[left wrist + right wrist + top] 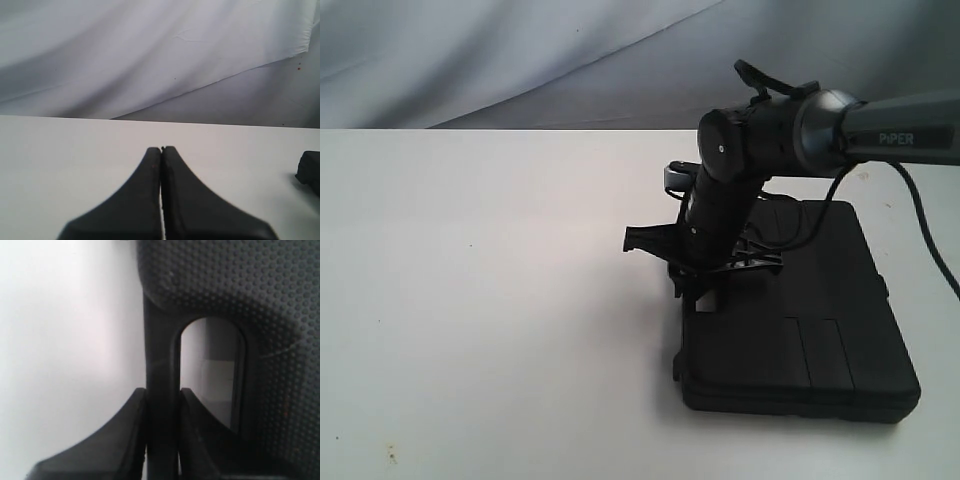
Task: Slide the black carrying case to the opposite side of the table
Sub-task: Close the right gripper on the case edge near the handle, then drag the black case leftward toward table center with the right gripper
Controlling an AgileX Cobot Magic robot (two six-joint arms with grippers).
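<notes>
The white counter (470,350) lies bare and wide on the left. The black carrying case (820,340) rests flat at its right front, near the front edge. The right end effector (162,395) pinches the case's handle (161,340), so I judge the grip made and the slide due: a level drag leftward, clear of that edge. The left end effector (161,150), pressed together, hangs well apart.

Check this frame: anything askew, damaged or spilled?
Nothing stands out. The black carrying case lies flat and closed on the table, with the right gripper shut on its handle. The left gripper is shut, empty, apart from the case. Only a few small specks mark the tabletop.
</notes>
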